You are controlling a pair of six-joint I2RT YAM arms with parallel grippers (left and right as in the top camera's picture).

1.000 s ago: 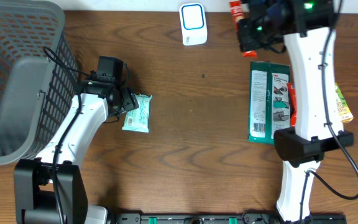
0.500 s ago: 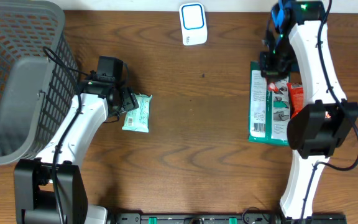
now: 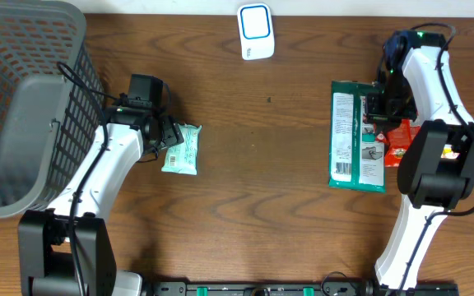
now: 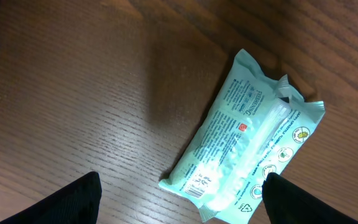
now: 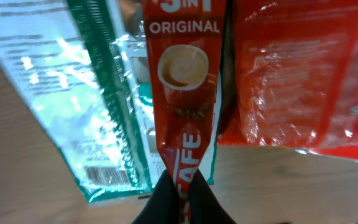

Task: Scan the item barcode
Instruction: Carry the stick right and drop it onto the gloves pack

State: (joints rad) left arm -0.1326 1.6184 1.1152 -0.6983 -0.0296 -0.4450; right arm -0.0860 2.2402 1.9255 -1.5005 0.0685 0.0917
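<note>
Moved: I swung right gripper (image 5: 179,202) in from far edge of desk (image 3: 270,205), sachet (image 5: 182,93) pinched.
Left gripper (image 3: 162,136): hung spread above wipes (image 4: 247,149).

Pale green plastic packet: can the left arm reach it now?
Probably yes: the open left gripper hangs right over the pale green plastic packet, and nothing lies on top of it or blocks the way down.
</note>
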